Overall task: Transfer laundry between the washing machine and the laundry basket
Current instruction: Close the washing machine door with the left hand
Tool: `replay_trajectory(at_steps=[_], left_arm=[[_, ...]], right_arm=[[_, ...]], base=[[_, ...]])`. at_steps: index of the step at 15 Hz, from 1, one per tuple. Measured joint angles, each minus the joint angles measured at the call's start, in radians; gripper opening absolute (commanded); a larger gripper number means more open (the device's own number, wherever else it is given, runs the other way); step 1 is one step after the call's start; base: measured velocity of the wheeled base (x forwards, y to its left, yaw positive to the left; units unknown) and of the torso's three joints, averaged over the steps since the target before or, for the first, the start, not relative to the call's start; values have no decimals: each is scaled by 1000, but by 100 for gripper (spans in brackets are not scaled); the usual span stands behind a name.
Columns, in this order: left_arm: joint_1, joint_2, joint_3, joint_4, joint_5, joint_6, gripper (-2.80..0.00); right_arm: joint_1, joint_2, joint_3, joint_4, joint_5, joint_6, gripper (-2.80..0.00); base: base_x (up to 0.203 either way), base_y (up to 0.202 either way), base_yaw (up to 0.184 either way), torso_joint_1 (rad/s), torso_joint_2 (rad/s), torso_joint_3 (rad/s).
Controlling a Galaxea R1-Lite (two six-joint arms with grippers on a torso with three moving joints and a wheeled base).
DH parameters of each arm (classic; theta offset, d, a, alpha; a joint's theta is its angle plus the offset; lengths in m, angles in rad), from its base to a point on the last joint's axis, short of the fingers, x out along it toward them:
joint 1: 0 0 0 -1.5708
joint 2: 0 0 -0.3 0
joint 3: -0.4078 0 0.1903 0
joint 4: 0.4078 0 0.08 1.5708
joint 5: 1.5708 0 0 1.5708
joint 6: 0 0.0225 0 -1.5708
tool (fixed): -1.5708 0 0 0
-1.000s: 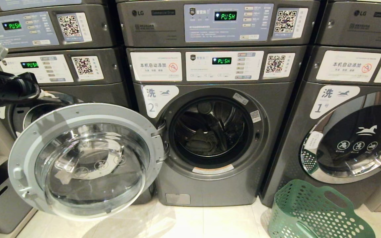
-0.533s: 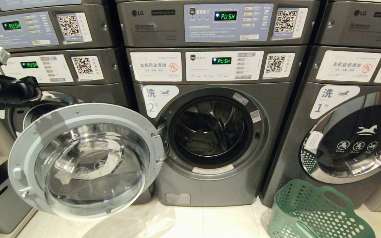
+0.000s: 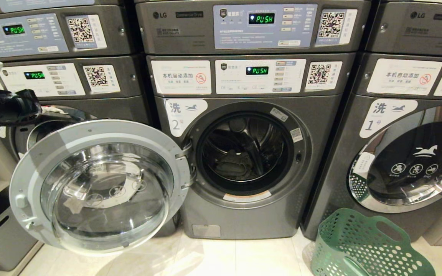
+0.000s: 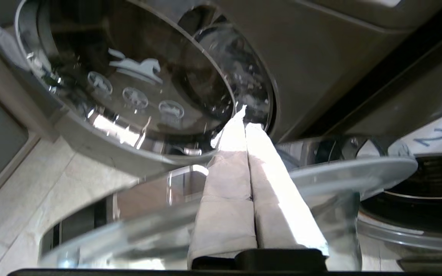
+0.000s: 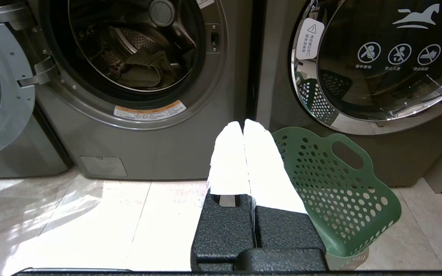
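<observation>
From my head, the washing machine (image 3: pixel 244 153) marked 2 fills the centre of the frame, its round door (image 3: pixel 98 188) swung fully open to the lower left, hinged at the drum's left rim. The drum mouth stands clear, and the laundry (image 3: pixel 230 163) lies low inside it as a dull greenish heap. My left arm (image 3: pixel 8 107) juts in at the upper left edge, above the open door's top rim and in front of the left-hand machine (image 3: pixel 71 99). The laundry basket (image 3: pixel 359 245) sits tipped on the floor (image 3: pixel 221 257) at the lower right, just beside the front of the machine marked 1 (image 3: pixel 397 153). Pale floor lies open between the door and the basket.

From my left wrist, my left jaws (image 4: pixel 244 117) are clenched on nothing, the two wrapped fingers pressed flat together. Their tips point at the closed glass door of the left-hand machine, near its chrome ring, while the open door's rim crosses just beneath them. The label 2 shows at the right edge. Neither laundry nor basket appears here.

From my right wrist, my right jaws (image 5: pixel 243 123) are likewise clenched and empty, hanging low above the floor, in front of the gap between the two machines. The basket lies immediately to their right in the frame; whether they touch it I cannot tell. This view looks straight into the drum at upper left, and shows the laundry's crumpled folds more plainly than the head view does.
</observation>
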Motion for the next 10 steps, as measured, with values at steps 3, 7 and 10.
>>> replay_trajectory(at_steps=[3,7,10], left_arm=[[25,68,-104,14,-77,6,-280],[35,108,-213,276,-173,12,-280],[33,126,-236,417,-193,12,-280]], right_arm=[[0,0,0,0,0,0,-280],[0,0,0,0,0,0,-280],[0,0,0,0,0,0,-280]], base=[[0,0,0,0,0,0],[0,0,0,0,0,0],[0,0,0,0,0,0]])
